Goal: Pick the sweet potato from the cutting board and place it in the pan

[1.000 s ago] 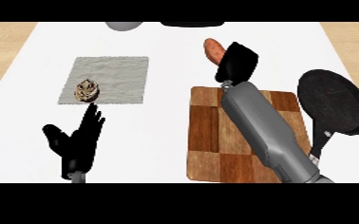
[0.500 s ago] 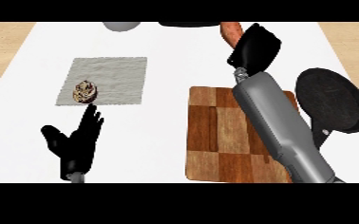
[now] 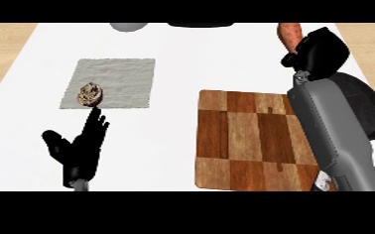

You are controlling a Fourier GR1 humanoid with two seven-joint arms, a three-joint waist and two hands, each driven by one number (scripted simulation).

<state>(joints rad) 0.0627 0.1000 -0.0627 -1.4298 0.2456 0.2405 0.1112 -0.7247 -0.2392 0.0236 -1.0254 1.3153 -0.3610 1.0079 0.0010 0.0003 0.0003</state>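
Right hand (image 3: 316, 53) has swung rightward since earlier frame, fingers curled round sweet potato (image 3: 290, 34) — off cutting board (image 3: 249, 139), long axis near upright. Pan (image 3: 359, 87) directly below, largely hidden by forearm. Left hand (image 3: 79, 151) open, resting lower left.

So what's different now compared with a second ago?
The right hand, fingers curled round the sweet potato, has carried it right, off past the cutting board toward the pan. The left hand, grey mat and cutting board stayed put.
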